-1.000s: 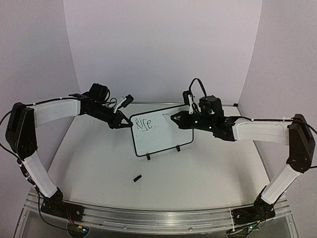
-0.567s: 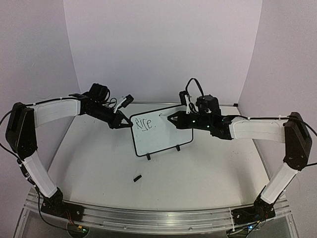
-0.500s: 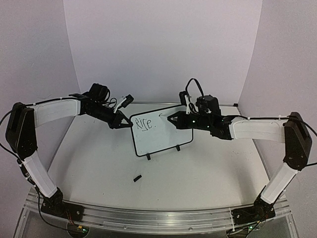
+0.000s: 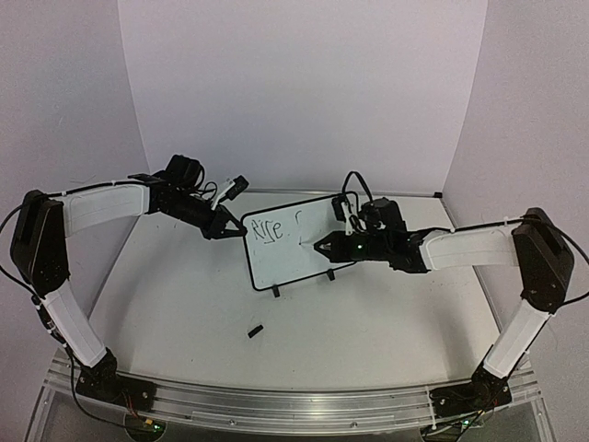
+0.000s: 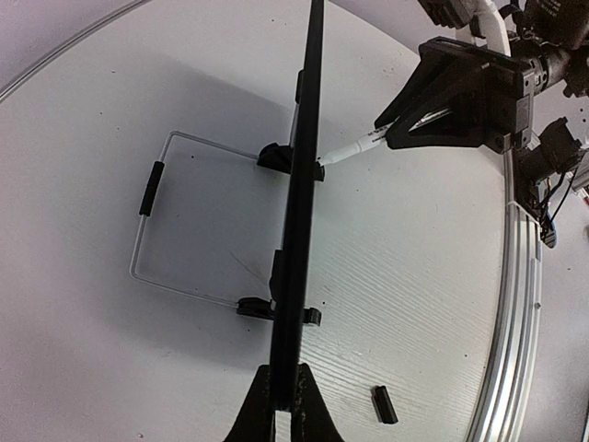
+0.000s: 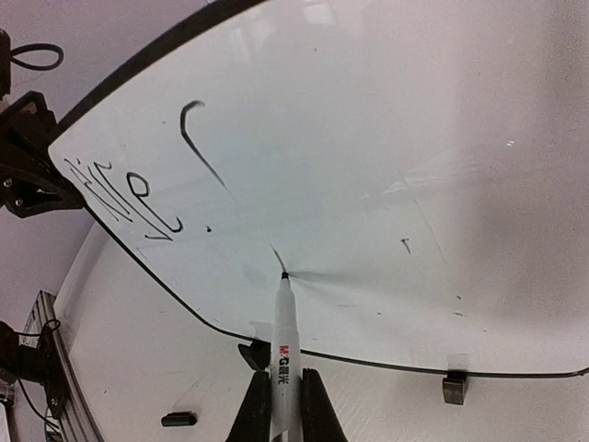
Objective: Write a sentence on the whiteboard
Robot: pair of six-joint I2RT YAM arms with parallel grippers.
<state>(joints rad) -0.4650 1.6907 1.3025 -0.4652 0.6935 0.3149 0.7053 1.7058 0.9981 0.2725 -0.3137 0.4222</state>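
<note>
Right gripper dropped to lower-middle of the whiteboard standing mid-table, pinching the marker tip-on-board after a new hooked stroke, so the sentence is barely past word one; left gripper clamps the board's edge.

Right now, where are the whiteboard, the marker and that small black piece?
whiteboard (image 4: 281,262), top view, bare white face.
marker (image 6: 283,322), right wrist view, white barrel.
small black piece (image 4: 254,330), top view, its middle.

The white tabletop carries the whiteboard, upright on two black feet. A small black piece lies apart, nearer the front rail.
</note>
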